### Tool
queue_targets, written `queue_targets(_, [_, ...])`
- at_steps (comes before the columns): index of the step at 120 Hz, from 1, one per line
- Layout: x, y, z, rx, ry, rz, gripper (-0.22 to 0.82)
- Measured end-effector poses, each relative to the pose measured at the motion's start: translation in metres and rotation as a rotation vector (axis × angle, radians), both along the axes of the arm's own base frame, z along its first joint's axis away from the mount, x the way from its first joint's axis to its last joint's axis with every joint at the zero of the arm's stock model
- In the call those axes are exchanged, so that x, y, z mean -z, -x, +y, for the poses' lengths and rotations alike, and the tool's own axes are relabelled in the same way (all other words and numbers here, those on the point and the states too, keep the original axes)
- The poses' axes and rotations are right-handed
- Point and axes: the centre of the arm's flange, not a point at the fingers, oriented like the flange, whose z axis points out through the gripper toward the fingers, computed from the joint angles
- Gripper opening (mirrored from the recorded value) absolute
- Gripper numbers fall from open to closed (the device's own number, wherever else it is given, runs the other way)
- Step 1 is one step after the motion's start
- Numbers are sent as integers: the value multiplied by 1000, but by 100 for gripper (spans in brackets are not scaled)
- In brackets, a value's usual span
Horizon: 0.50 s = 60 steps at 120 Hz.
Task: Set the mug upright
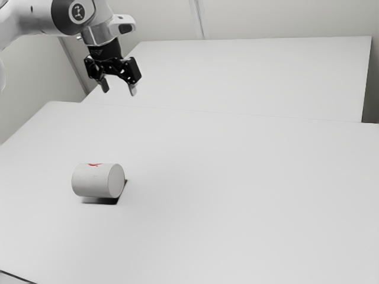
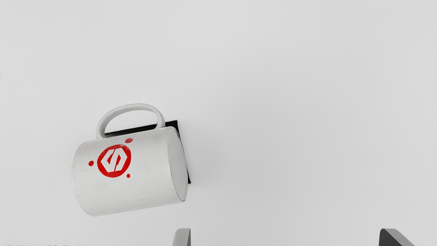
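Note:
A white mug (image 1: 95, 180) lies on its side on the white table, toward the exterior view's left, with a flat round end facing the exterior view's right. My gripper (image 1: 119, 91) hangs well above the tabletop, apart from the mug, its two fingers spread wide with nothing between them. In the wrist view the mug (image 2: 129, 171) shows a red round logo and a handle loop on its side; a flat black square shows from under it. The gripper (image 2: 285, 237) stands open there, the mug lying outside the fingers, nearer to one of them. The inside of the mug is hidden.
The white table (image 1: 237, 207) stretches far around the mug. Behind it stands a large white panel or surface (image 1: 249, 77), with pale walls beyond. A dark thin edge crosses the exterior view's lower left corner.

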Motion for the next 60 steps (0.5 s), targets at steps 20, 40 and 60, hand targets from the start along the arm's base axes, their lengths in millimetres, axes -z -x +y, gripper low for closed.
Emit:
queue_targets(20, [0,3,2,-5,-2,3,60])
queue_targets(40, [12,7,18,-38,48,43,60])
queue_targets(60, [37,16,48,-111,142,98,60])
